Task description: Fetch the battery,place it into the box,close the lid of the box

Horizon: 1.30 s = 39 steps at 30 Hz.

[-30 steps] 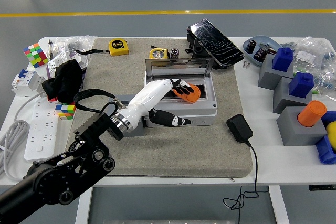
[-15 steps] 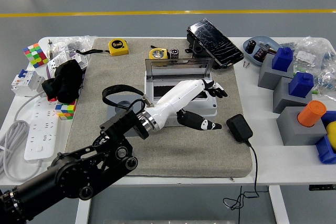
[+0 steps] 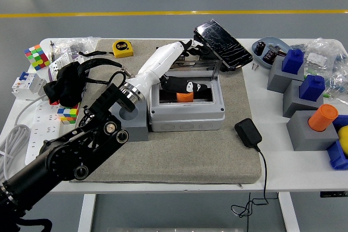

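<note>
An orange battery [image 3: 185,96] lies inside the open grey box [image 3: 187,115] in the middle of the mat. The box's clear lid [image 3: 187,68] stands upright along its back edge. My left hand [image 3: 189,58] reaches from the left over the box to the lid's top edge. Its fingers [image 3: 190,44] are stretched out behind the lid, the thumb [image 3: 187,86] hangs in front over the box's inside, and it holds nothing. The right arm is out of view.
A grey holder block [image 3: 133,117] sits left of the box. A black phone [image 3: 223,37] leans just behind the lid, a yellow tape measure [image 3: 122,48] at back left. A black adapter [image 3: 248,133] lies right of the box. Grey blocks with blue and orange parts [image 3: 312,126] stand at right.
My left hand has let go of the orange battery, which now lies in the box. The hand swept right across the box, then back and up to the lid's top edge.
</note>
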{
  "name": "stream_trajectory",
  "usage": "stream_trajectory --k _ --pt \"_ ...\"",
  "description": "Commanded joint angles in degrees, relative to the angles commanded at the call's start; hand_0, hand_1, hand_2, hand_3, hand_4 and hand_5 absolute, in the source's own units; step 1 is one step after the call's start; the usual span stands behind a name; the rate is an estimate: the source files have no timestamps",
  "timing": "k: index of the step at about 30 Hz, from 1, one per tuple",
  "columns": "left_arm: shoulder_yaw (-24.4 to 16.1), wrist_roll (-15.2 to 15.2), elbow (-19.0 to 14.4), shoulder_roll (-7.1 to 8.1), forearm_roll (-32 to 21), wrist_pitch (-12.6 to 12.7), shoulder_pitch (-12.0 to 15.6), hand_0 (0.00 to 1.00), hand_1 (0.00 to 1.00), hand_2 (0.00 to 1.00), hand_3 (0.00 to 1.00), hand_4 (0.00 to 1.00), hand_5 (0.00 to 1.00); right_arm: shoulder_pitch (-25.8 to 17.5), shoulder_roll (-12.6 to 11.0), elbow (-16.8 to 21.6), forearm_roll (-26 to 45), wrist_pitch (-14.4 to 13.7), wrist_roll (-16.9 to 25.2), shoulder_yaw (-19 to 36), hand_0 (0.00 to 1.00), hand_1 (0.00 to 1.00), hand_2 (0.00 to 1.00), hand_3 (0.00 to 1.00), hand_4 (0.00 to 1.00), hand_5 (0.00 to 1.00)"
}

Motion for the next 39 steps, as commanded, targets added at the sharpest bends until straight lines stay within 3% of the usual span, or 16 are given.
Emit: stream_trajectory --k 9,27,39 --pt "-0.43 2.31 2.67 0.53 1.6 -1.62 0.25 0.714 0.777 0.753 0.781 0.998 0.241 -0.05 -0.04 0.0 -0.06 -0.04 -0.02 0.07 0.639 0.665 0.674 0.605 0.993 0.585" --pt "4.51 6.77 -4.82 1.94 1.45 -4.58 3.57 0.669 0.737 0.719 0.751 0.993 0.256 -0.18 0.02 0.0 -0.18 -0.03 0.04 0.09 0.639 0.665 0.674 0.606 0.993 0.585" --pt "6.31 7.41 -5.57 2.69 0.67 -5.3 4.14 0.659 0.733 0.715 0.747 0.989 0.284 -0.29 0.04 0.0 -0.3 -0.02 0.01 0.18 0.639 0.665 0.674 0.606 0.993 0.586"
